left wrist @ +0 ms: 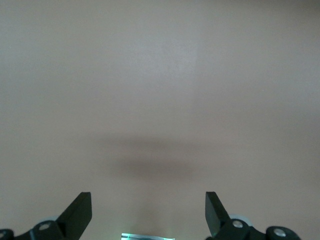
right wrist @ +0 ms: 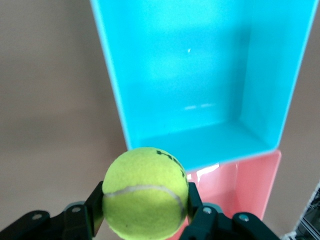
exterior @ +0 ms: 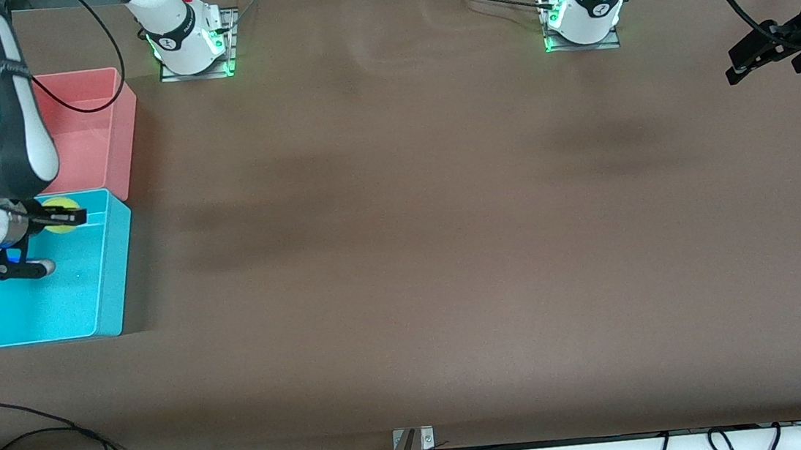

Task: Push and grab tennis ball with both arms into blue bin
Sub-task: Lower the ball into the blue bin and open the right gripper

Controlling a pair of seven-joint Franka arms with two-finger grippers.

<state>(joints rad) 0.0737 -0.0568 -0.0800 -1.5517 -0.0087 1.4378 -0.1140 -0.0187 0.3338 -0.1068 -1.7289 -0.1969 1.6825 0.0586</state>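
A brown table (exterior: pixel 403 254) carries the blue bin (exterior: pixel 108 282); the right gripper (exterior: pixel 65 215) pinches the tennis ball (exterior: pixel 62 217) over it, partly hidden. The left gripper (exterior: pixel 770 57), spread, waits.

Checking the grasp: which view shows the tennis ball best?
Right wrist view: the tennis ball fills the foreground, clamped in the right gripper over the blue bin. Front view shows it small, partly hidden. Left wrist view shows none of it.

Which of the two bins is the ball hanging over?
The blue bin, nearer the front camera than the pink bin; the right gripper holds the ball above it.
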